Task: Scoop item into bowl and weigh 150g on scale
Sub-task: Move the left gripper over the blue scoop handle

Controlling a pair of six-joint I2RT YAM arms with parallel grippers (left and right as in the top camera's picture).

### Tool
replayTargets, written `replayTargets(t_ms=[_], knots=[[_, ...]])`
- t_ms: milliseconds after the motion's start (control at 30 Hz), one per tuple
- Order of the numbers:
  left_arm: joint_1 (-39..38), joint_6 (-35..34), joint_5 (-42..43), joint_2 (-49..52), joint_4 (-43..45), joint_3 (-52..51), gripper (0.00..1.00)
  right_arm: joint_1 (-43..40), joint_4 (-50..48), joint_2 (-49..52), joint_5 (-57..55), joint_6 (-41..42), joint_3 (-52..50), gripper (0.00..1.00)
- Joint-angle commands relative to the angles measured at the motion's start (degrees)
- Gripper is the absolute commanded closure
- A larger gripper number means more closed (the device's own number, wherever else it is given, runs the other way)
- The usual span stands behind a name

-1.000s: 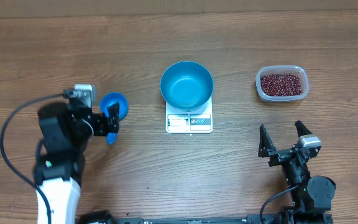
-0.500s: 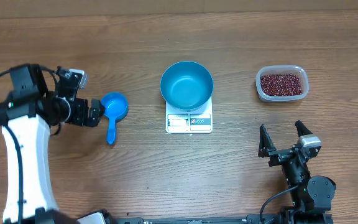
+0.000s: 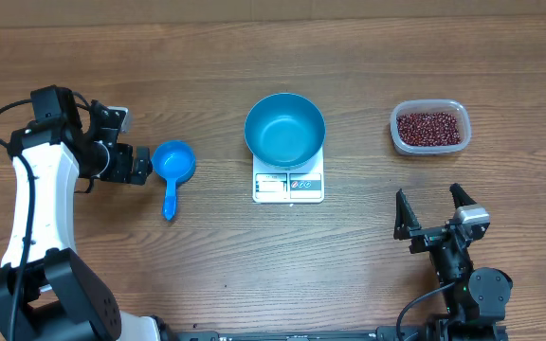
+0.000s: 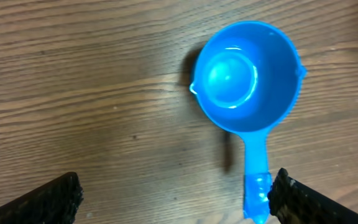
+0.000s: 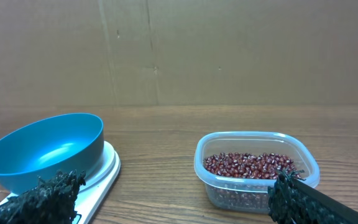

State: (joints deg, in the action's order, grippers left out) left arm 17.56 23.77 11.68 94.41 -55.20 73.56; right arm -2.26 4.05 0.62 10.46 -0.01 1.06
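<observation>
Our left gripper [image 3: 138,166] and right gripper [image 3: 434,210] gape empty, and we may shove the scoop [image 3: 172,164] aside if we close askew.

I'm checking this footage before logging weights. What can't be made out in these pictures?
- Scale display, overhead: too small to read.
- Scale, right wrist view: mostly under the bowl, front cut off by the bottom edge.
- Tub's near right corner, right wrist view: behind a finger of the right gripper.
- Beans below the top layer, overhead: covered by those above.
</observation>
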Motion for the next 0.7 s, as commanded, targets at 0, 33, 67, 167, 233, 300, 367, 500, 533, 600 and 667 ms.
replayTargets(t_ms=[0, 33, 67, 167, 233, 300, 367, 500, 533, 600, 667], knots=[[-1.9, -2.3, -2.6, 1.3, 2.0, 1.3, 0.00, -0.1, -0.3, -0.5, -0.3, -0.5, -0.6, 0.00], [-2.4, -3.0, -3.3, 1.5, 2.8, 1.3, 0.00, -0.1, -0.3, -0.5, -0.3, -0.5, -0.6, 0.00], [-2.9, -3.2, -3.4, 1.7, 3.6, 1.3, 0.00, -0.1, -0.3, -0.5, -0.3, -0.5, -0.6, 0.00], [-4.7, -3.8, -3.6, 2.8, 5.8, 1.3, 0.00, -0.1, -0.3, -0.5, -0.3, -0.5, -0.6, 0.00], [-5.6, -5.4, -4.9, 3.7, 6.7, 1.3, 0.01, -0.1, -0.3, -0.5, -0.3, -0.5, -0.6, 0.00], [-6.4, -6.1, -5.3, 5.0, 7.5, 1.3, 0.00, -0.1, -0.3, -0.5, -0.3, -0.5, -0.6, 0.00], [-7.1, -6.1, -5.7, 6.8, 7.8, 1.3, 0.00, -0.1, -0.3, -0.5, -0.3, -0.5, -0.6, 0.00], [-7.5, -6.2, -6.3, 9.9, 8.7, 1.3, 0.00, -0.1, -0.3, -0.5, -0.3, -0.5, -0.6, 0.00], [-7.5, -6.2, -6.1, 10.8, 9.0, 1.3, 0.00, -0.1, -0.3, -0.5, -0.3, -0.5, -0.6, 0.00], [-7.5, -6.2, -6.1, 11.6, 9.7, 1.3, 0.00, -0.1, -0.3, -0.5, -0.3, -0.5, -0.6, 0.00], [-7.5, -6.2, -6.1, 12.1, 10.9, 1.3, 0.01, -0.1, -0.3, -0.5, -0.3, -0.5, -0.6, 0.00]])
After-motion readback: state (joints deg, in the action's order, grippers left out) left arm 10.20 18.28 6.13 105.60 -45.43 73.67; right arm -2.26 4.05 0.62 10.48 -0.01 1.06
